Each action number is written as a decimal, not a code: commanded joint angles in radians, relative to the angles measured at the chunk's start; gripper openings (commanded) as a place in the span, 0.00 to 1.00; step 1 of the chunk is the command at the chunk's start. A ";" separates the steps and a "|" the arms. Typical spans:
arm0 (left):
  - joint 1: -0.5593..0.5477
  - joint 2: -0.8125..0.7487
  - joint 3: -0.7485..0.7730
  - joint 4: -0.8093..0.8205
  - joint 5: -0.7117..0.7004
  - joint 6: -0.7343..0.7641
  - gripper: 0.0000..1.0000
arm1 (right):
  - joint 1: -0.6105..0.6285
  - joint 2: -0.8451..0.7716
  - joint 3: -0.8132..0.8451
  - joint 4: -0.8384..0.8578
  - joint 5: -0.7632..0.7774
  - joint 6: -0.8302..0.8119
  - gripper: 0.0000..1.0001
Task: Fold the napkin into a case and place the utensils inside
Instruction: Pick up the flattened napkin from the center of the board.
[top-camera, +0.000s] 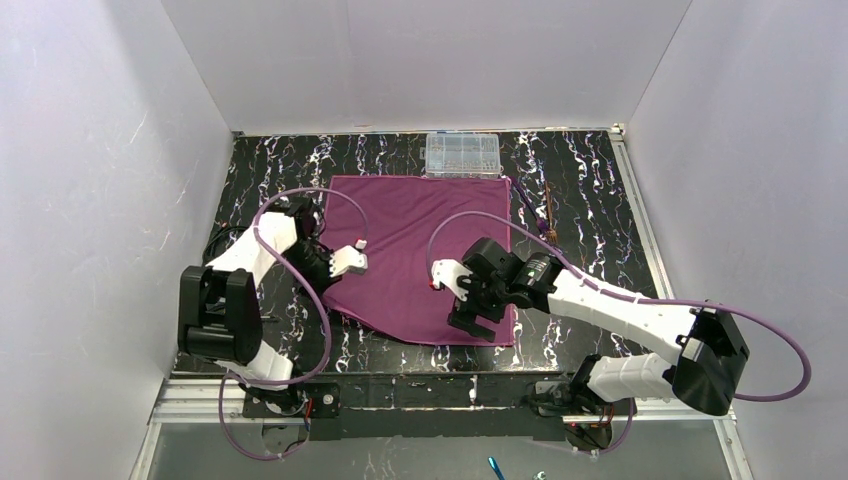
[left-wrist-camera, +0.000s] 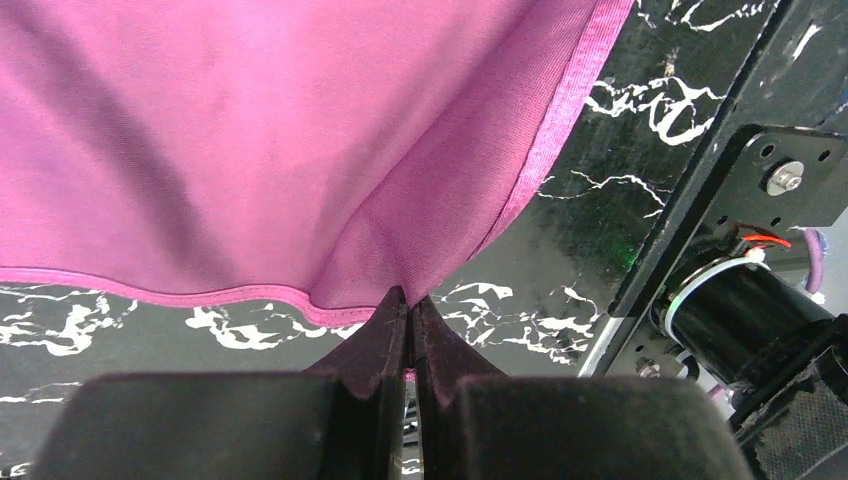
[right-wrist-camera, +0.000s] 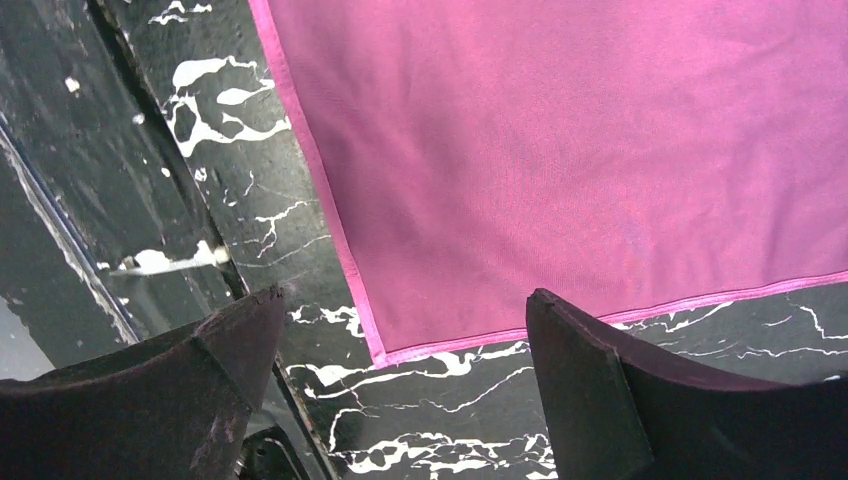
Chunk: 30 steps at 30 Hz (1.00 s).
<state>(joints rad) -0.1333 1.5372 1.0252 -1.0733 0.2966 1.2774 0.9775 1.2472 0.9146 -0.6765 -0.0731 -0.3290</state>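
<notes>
The plum-purple napkin lies spread flat in the middle of the black marbled table. My left gripper is at its near-left corner. In the left wrist view the gripper is shut on that corner and the napkin rises in a small peak at the jaws. My right gripper hovers open over the near-right corner. From the right wrist the napkin ends in a corner just ahead of the gap between the fingers, untouched. The utensils, two thin sticks, lie just right of the napkin.
A clear plastic compartment box stands at the napkin's far edge. White walls close in the table on three sides. The metal frame rail runs along the near edge by the arm bases. A small blue object lies below it.
</notes>
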 joint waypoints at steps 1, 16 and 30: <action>0.022 0.048 0.101 -0.074 0.054 -0.052 0.00 | 0.010 0.003 0.020 -0.018 -0.058 -0.104 0.99; 0.073 0.200 0.269 -0.147 0.110 -0.101 0.00 | 0.120 0.076 -0.105 0.230 -0.009 -0.128 0.96; 0.087 0.226 0.300 -0.142 0.092 -0.112 0.00 | 0.140 0.148 -0.150 0.314 0.149 -0.137 0.80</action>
<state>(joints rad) -0.0586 1.7515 1.2953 -1.1862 0.3721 1.1679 1.1091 1.3956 0.7883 -0.4274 -0.0448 -0.4541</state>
